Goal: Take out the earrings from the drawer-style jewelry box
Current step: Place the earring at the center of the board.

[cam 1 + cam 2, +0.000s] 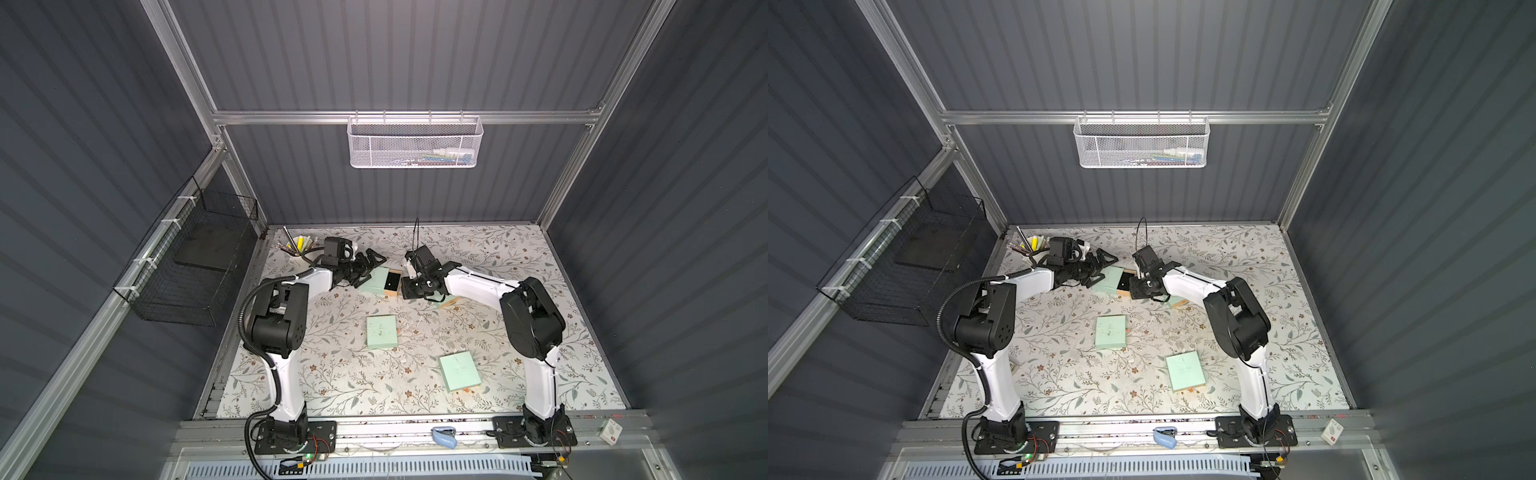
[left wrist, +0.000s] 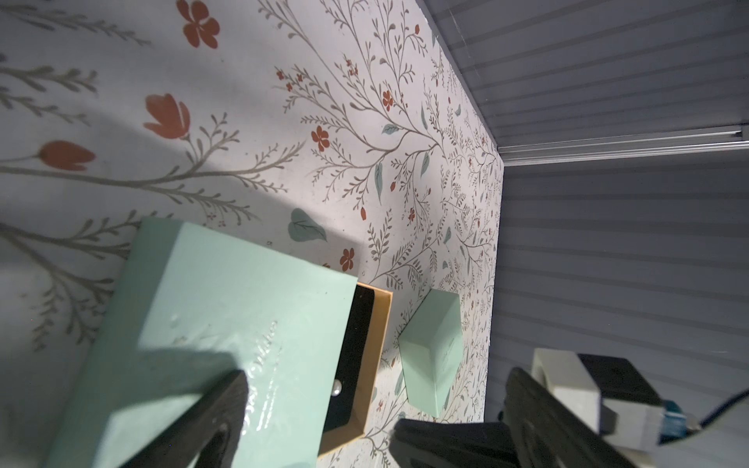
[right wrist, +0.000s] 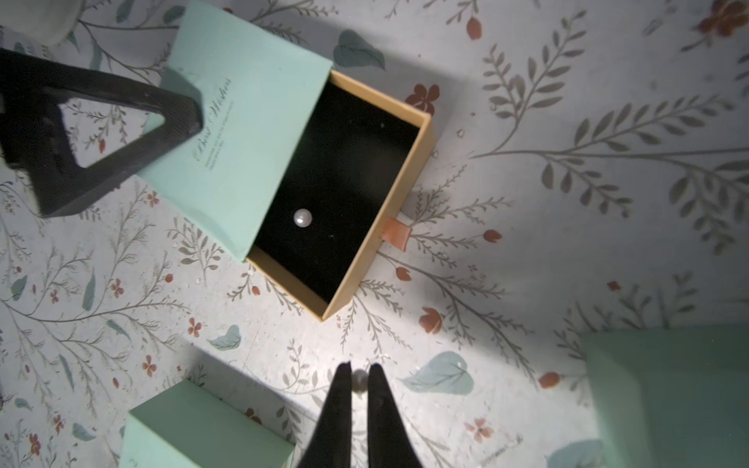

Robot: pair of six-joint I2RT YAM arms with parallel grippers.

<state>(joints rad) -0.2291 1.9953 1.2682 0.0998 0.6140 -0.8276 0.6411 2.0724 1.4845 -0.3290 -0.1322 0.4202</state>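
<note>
**Right wrist view: one pearl stud pinched in the jaws, its twin sitting in the drawer**

The floral table [image 1: 332, 374] is carrying several mint boxes. In both top views two closed boxes [image 1: 381, 330] are lying at the middle and lower right of the frame, apart from the work.

The jewelry box [image 1: 376, 280] is sitting at the upper centre, between the two arms, where either one can reach it. In the right wrist view its mint sleeve [image 3: 243, 121] is filling the upper left. The tan drawer [image 3: 419, 139] is standing pulled out toward the right, baring its black lining to a reach from above.

The left gripper [image 2: 377, 375] is spreading its jaws fully wide and gripping nothing. One of its fingers [image 3: 178, 117] is lying on or just over the sleeve's edge at the left of the frame, probably pinning the sleeve so the box cannot slide.

The right gripper [image 3: 359, 370] is hanging at the bottom centre, over bare table below the drawer. Its jaws are nearly closed and appear to be pinching a pinched earring [image 3: 358, 381], a small whitish pearl. Being clear of the box suggests it is carrying the stud out.

The second earring [image 3: 302, 217] is resting on the lining near the sleeve's mouth, waiting to be picked.
</note>
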